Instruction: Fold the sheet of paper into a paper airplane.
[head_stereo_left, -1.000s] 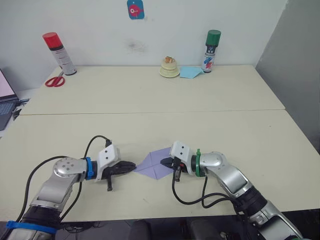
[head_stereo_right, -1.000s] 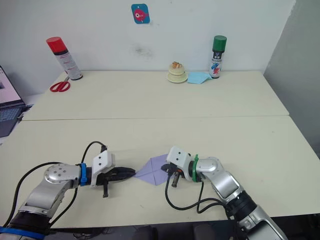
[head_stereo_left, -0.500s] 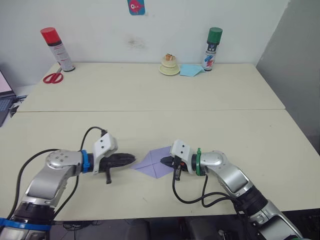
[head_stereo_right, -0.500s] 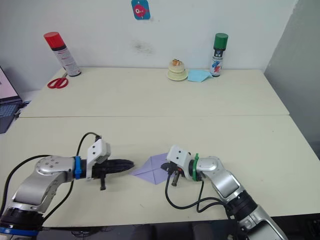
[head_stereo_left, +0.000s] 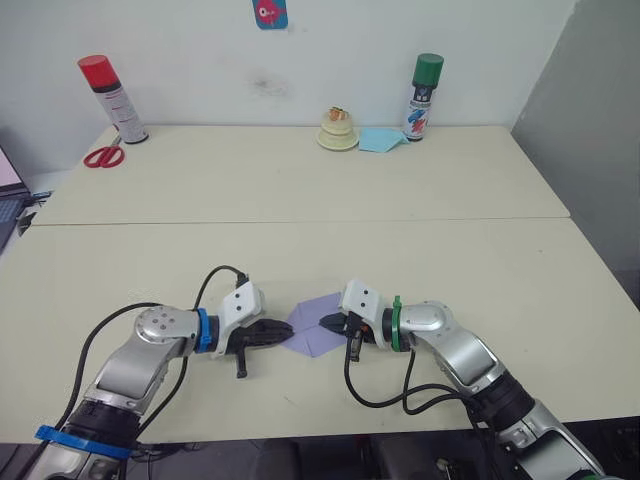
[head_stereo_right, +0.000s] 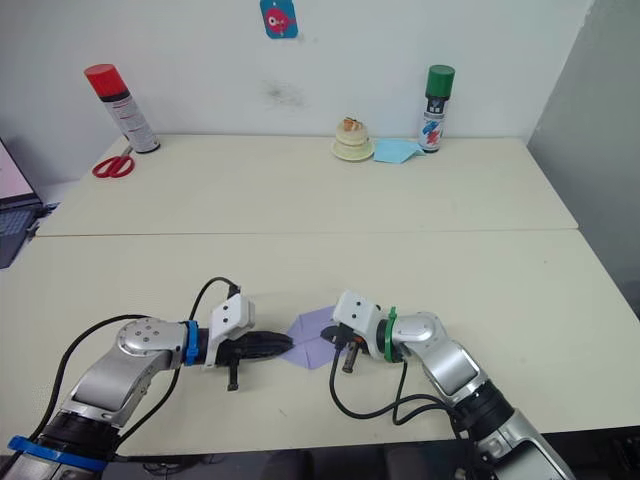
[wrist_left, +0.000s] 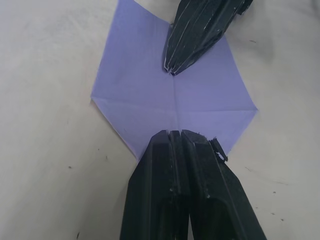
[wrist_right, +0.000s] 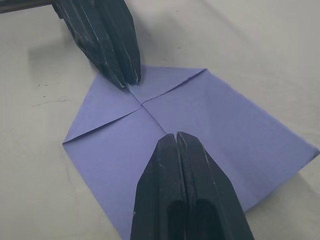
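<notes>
On the near part of the cream bench (head_stereo_left: 420, 250), between our two arms, the sheet of paper (head_stereo_left: 318, 325) lies flat with two corners folded in to a point. Our left claw (wrist_left: 175, 137) rests on that pointed end, fingers pressed together. Our right claw (wrist_right: 176, 140), also closed, presses the opposite side, holding nothing.

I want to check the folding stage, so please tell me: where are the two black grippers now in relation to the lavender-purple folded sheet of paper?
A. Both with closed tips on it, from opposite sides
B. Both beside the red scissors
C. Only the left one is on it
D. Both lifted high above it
A: the left gripper and right gripper, fingers shut, meet the lavender-purple folded sheet of paper from opposite ends.
</notes>
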